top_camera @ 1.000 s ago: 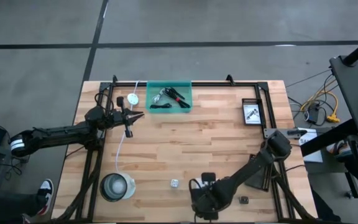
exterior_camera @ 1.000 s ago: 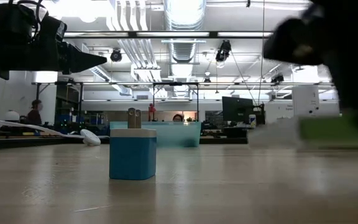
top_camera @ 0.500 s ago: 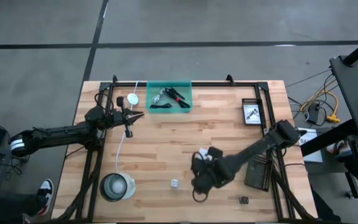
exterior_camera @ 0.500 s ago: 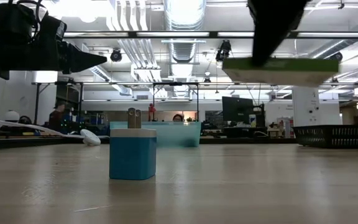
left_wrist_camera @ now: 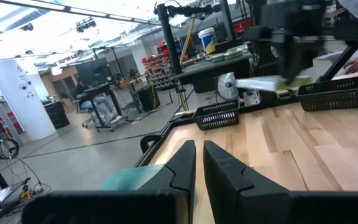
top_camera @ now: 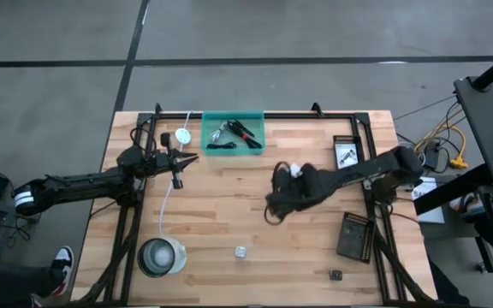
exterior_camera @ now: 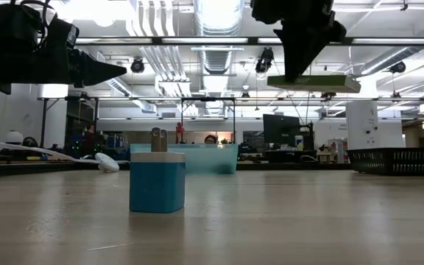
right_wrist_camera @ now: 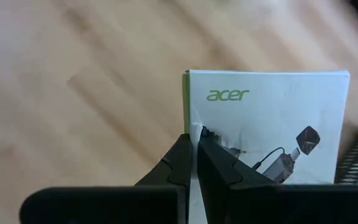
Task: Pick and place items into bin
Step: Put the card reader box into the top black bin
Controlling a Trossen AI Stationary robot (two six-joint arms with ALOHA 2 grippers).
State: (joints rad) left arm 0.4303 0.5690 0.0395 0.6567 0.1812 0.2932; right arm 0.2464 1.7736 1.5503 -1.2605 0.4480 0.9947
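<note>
1. The right pincer [right_wrist_camera: 193, 138] is clenched on the edge of a white printed card [right_wrist_camera: 272, 124], holding it in the air above the middle of the tabletop [top_camera: 229, 214]; the card juts forward from the fingertips, lying flat in the low view [exterior_camera: 313, 82].
2. The card bears green "acer" lettering and a picture of a small plug with a cable.
3. The left pincer [top_camera: 191, 158] hangs clenched on nothing near the tabletop's left side, just beside the bin.
4. Farthest off, the teal bin [top_camera: 233, 133] sits at the far edge; black cables and a whitish cable lie inside it.
</note>
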